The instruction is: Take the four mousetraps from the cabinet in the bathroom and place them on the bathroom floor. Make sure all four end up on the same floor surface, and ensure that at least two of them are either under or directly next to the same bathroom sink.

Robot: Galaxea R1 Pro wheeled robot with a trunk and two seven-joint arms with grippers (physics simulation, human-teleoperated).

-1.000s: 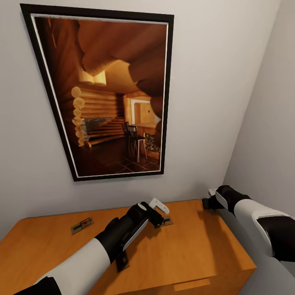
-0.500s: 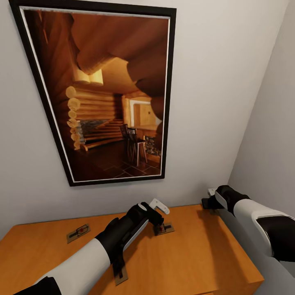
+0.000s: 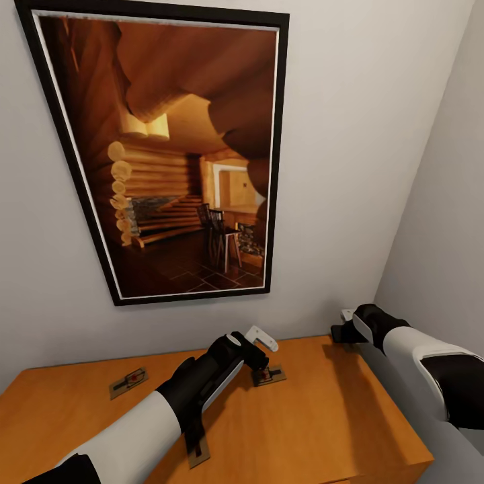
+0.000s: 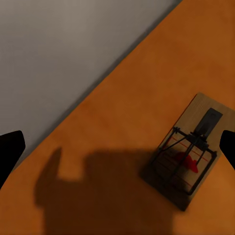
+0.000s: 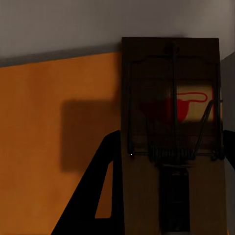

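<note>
The orange-brown cabinet (image 3: 323,417) fills the lower head view, with mousetraps lying flat on its top. One mousetrap (image 3: 128,382) lies at the back left, and another (image 3: 198,459) is partly hidden under my left forearm. A third mousetrap (image 3: 270,375) (image 4: 188,152) sits just below my left gripper (image 3: 264,353) (image 4: 117,152), which hangs open above it with its fingers spread wide. At the cabinet's back right corner, my right gripper (image 3: 341,333) (image 5: 169,161) is shut on a fourth mousetrap (image 5: 171,112), held upright close to the right wrist camera.
A large black-framed picture (image 3: 168,154) of a log cabin hangs on the grey wall behind the cabinet. A second wall (image 3: 444,222) closes in at the right, forming a corner beside my right arm. The cabinet's front edge runs along the lower right.
The head view shifted between one second and half a second ago, so the cabinet top sits lower in the picture. Both arms hold the same pose, and nothing has moved since.
</note>
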